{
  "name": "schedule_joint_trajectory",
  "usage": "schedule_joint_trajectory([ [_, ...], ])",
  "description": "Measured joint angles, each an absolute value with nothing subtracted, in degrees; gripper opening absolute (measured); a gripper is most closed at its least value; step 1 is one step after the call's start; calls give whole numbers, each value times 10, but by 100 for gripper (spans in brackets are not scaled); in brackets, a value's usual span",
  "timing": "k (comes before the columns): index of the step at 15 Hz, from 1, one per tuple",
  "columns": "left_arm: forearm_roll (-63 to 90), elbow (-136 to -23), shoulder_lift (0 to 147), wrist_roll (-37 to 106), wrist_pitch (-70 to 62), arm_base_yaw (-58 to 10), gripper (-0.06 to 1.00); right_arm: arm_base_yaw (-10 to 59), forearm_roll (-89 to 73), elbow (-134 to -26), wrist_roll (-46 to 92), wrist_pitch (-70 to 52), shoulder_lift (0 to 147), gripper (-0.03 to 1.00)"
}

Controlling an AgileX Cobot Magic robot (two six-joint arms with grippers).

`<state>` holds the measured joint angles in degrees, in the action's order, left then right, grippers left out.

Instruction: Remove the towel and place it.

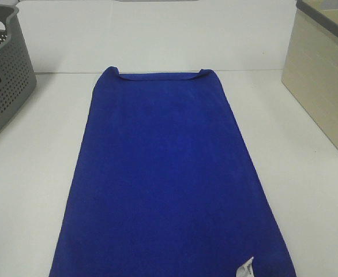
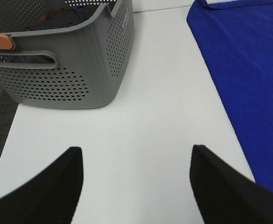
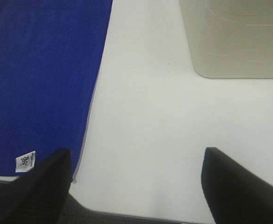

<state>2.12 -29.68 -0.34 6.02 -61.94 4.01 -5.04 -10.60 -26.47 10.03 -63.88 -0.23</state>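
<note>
The royal-blue towel (image 1: pixel 169 173) lies flat along the middle of the white table, its far edge folded over and its white tag (image 1: pixel 245 269) at the near right corner. It also shows in the left wrist view (image 2: pixel 248 65) and in the right wrist view (image 3: pixel 38 79), with the tag (image 3: pixel 25 161) there too. My left gripper (image 2: pixel 136 161) is open and empty above bare table, between the grey basket and the towel's left edge. My right gripper (image 3: pixel 136 165) is open and empty above bare table beside the towel's right edge. Neither gripper shows in the high view.
A grey perforated basket (image 1: pixel 2 81) stands at the far left, with dark clothes and an orange item inside (image 2: pixel 57 18). A beige bin (image 1: pixel 325 81) stands at the far right, also in the right wrist view (image 3: pixel 234 37). The table's near edge (image 3: pixel 127 215) lies under the right gripper.
</note>
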Motion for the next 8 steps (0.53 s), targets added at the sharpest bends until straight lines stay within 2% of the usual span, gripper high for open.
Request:
schedule_joint_trajectory([
  [8, 21, -297, -3, 60, -619, 40, 62, -50, -109, -265, 100, -639, -2, 75],
])
